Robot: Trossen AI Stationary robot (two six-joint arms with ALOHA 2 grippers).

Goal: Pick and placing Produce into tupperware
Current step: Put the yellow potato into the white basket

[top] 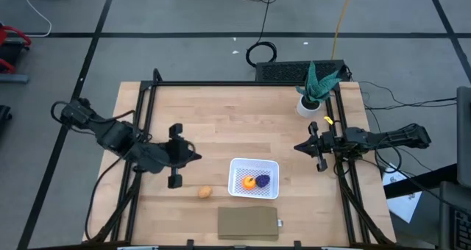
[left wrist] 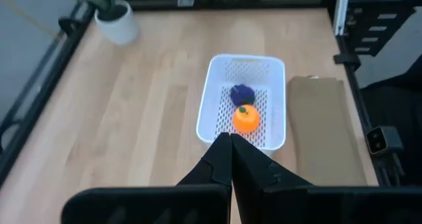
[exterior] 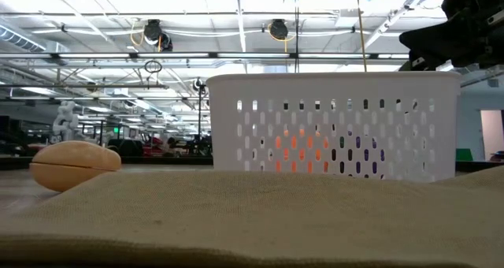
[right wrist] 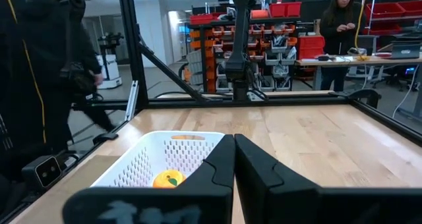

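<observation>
The white tupperware [top: 254, 178] stands on the table near its front edge. The round orange piece [top: 249, 182] and the dark purple piece [top: 263, 180] lie inside it; both also show in the left wrist view, the orange piece [left wrist: 246, 118] and the purple piece [left wrist: 242, 93]. The tan-brown oval piece [top: 205, 192] lies on the table just left of the tupperware and also shows in the low view [exterior: 75, 164]. My left gripper [top: 197, 156] is shut and empty, left of and beyond the tupperware. My right gripper [top: 296, 147] is shut and empty, right of and beyond it.
A flat brown cardboard-coloured rectangle [top: 249, 223] lies at the front edge, close before the tupperware. A green potted plant [top: 313, 92] stands at the far right corner. A black frame [top: 147, 118] runs along the table's sides. People [right wrist: 339, 13] stand in the room beyond.
</observation>
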